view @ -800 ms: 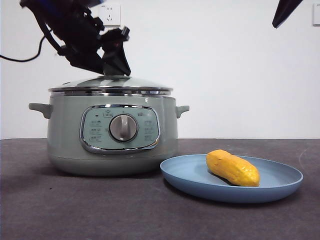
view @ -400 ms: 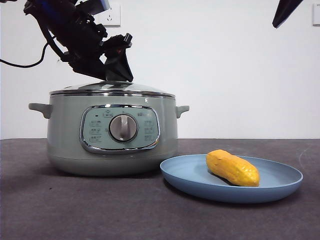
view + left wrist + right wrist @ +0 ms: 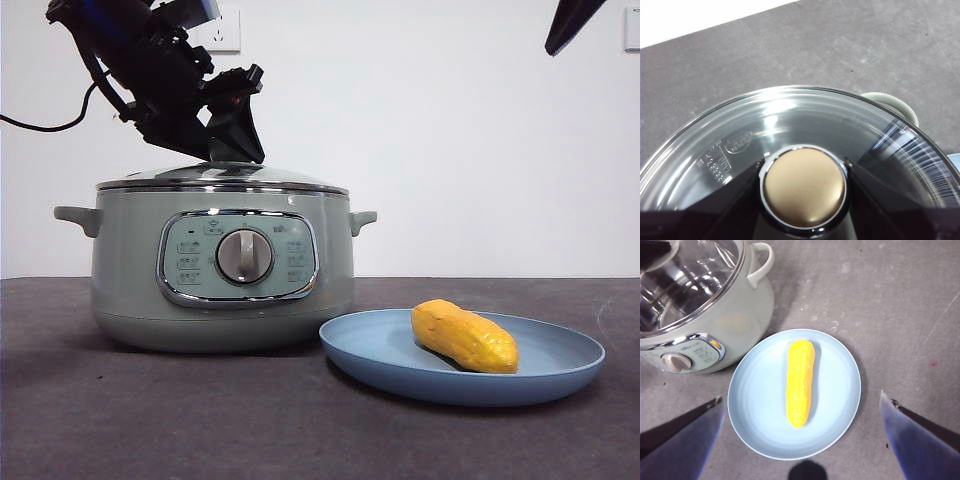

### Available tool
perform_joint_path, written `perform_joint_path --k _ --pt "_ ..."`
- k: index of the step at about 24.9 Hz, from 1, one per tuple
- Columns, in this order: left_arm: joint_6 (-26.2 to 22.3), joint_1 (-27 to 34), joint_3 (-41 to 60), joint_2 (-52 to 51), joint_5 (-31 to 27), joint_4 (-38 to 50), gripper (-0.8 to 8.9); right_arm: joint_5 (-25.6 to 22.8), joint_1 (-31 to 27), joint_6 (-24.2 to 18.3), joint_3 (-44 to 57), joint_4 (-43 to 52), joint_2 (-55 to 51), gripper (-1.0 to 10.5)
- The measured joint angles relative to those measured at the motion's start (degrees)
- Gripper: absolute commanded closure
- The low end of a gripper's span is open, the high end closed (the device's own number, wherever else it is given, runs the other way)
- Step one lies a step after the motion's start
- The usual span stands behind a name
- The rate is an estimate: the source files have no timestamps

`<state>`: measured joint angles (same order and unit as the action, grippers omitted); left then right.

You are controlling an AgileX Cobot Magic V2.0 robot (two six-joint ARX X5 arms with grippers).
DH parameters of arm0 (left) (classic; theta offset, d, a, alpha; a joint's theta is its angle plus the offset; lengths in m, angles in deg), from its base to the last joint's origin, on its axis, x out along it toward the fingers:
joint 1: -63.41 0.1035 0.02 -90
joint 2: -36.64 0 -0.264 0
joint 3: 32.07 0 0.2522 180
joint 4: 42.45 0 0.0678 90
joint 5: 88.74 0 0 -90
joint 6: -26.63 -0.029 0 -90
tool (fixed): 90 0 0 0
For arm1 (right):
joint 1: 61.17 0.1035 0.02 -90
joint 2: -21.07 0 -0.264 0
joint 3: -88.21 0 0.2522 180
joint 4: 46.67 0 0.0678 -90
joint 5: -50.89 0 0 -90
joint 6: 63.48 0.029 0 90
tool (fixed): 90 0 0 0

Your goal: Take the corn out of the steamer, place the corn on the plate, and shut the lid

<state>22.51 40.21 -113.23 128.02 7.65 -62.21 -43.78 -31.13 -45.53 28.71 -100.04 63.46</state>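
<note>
The sage-green steamer (image 3: 220, 290) stands on the left of the table with the glass lid (image 3: 270, 175) seated on its rim. My left gripper (image 3: 225, 150) is over the lid's centre. In the left wrist view its jaws press both sides of the round knob (image 3: 804, 185), so the left gripper (image 3: 804, 170) is shut on the lid (image 3: 790, 115). The yellow corn (image 3: 465, 337) lies on the light-blue plate (image 3: 380, 350) to the right of the steamer. My right gripper (image 3: 801, 396) is open and empty, high above the corn (image 3: 800, 382) and plate (image 3: 755, 405).
The dark grey table (image 3: 150, 420) runs to a white wall with a socket (image 3: 222, 30). A black cable (image 3: 40, 118) hangs at the far left. The right arm shows only as a black tip (image 3: 572, 22) at the top right corner.
The lid has sunk a little and now sits flat on the steamer's rim. The steamer has shifted slightly to the left. The corn, the plate and the right arm have not moved.
</note>
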Motion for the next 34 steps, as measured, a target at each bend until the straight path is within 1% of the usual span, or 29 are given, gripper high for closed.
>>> perform_joint_path --k 1,3,4,5,15,24,27,30,32,34 --pt "0.02 0.0 0.0 0.0 0.0 -0.04 6.03 -0.02 0.0 0.0 0.0 0.0 0.0 3.8" --pt "0.02 0.0 0.0 0.0 0.0 -0.09 3.63 0.0 0.0 -0.09 0.0 0.0 0.0 3.8" --pt "0.02 0.0 0.0 0.0 0.0 -0.11 3.03 0.0 0.0 -0.22 0.0 0.0 0.0 3.8" --pt "0.02 0.0 0.0 0.0 0.0 -0.11 2.85 0.0 0.0 -0.33 0.0 0.0 0.0 3.8" --pt "-0.33 0.22 -0.35 -0.33 -0.24 -2.21 2.85 0.0 0.0 -0.63 0.0 -0.02 0.0 3.8" --pt "-0.37 0.26 -6.03 -3.08 -0.26 -8.04 2.85 0.0 0.0 -1.62 0.0 -0.02 0.0 3.8" --pt "-0.37 0.26 -9.01 -4.68 -0.24 -12.11 2.86 0.15 0.0 -2.58 0.0 -0.02 0.0 3.8" --pt "-0.37 0.26 -12.28 -6.43 0.11 -19.67 2.87 0.2 0.0 -4.07 0.0 -0.02 0.0 3.8" --pt "-0.37 0.26 -14.71 -7.67 1.86 -26.99 2.88 1.16 0.0 -5.35 0.0 -0.04 0.0 3.8" --pt "-0.37 0.26 -16.79 -8.85 5.09 -34.8 2.89 3.87 0.0 -6.58 0.0 -0.09 0.0 3.8"
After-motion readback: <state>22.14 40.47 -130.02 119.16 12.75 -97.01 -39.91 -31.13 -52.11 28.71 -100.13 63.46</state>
